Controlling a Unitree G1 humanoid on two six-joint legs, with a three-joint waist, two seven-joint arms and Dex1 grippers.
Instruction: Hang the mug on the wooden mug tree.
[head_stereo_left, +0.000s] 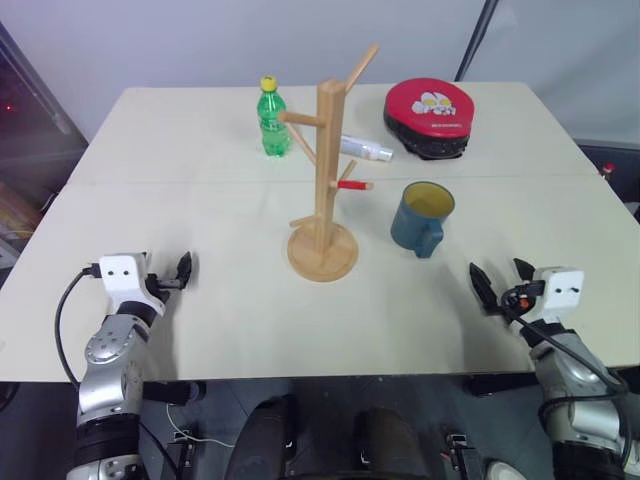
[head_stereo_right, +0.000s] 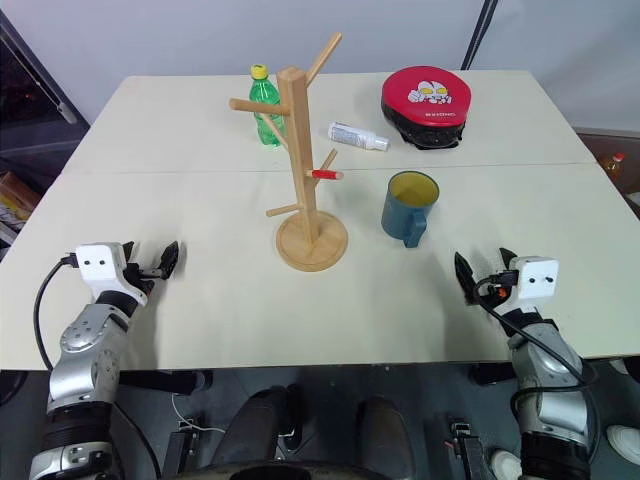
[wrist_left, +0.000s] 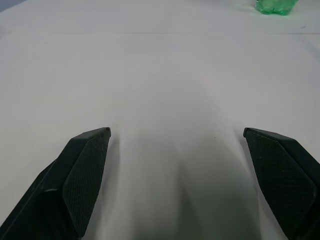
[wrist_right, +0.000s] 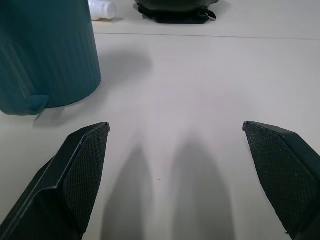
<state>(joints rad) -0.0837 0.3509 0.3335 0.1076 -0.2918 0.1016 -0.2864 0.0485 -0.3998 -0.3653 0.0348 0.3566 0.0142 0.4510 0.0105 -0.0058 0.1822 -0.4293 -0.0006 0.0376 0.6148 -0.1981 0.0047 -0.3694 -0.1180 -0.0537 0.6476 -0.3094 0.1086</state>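
A dark blue mug stands upright at about 3 o'clock of the wooden mug tree, handle toward the robot. The right gripper, wide open and empty, should approach squarely and grip the rim. The left gripper is likewise open and empty.

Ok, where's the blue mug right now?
In the left eye view, the mug stands upright on the table, just right of the wooden mug tree and in front of the red pad.
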